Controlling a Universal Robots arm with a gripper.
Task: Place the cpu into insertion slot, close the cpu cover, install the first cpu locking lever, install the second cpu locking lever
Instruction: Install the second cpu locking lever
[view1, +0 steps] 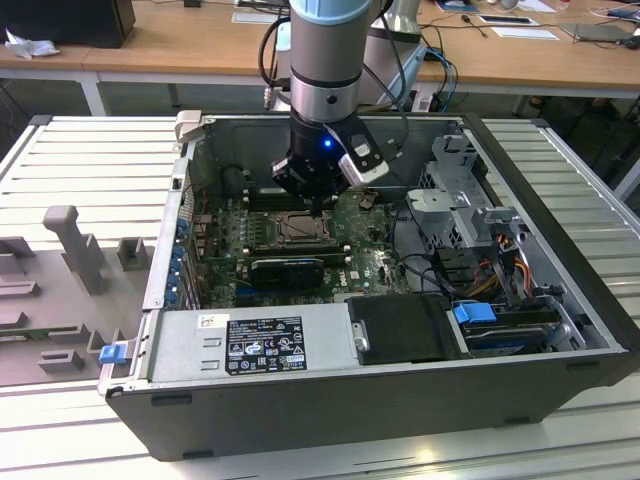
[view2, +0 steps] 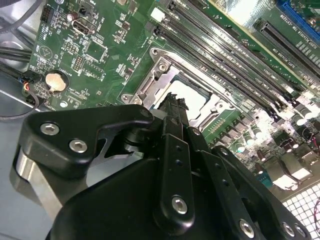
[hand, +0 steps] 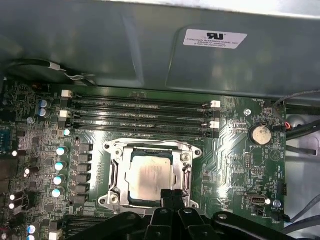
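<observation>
Sitting flat in the square silver-rimmed insertion slot (hand: 150, 176) on the green circuit board (hand: 235, 165), the pale silver-beige square cpu (hand: 151, 179) looks seated, one chip in one socket, and I see the thin silvery cpu cover (hand: 186, 172) framing it, apparently lowered. My black gripper (hand: 172, 194) hangs just at the socket's near edge, its fingers (view2: 175, 112) drawn together into a narrow tip with nothing held between them, right over the chip's border. I judge the work to be at the cover and levers, so I would press with that closed tip squarely on the metal frame, not on the chip face, keeping the push straight down. Beyond the socket I count four long black memory slots (hand: 140, 112) and one round silver coin battery (hand: 260, 134).
</observation>
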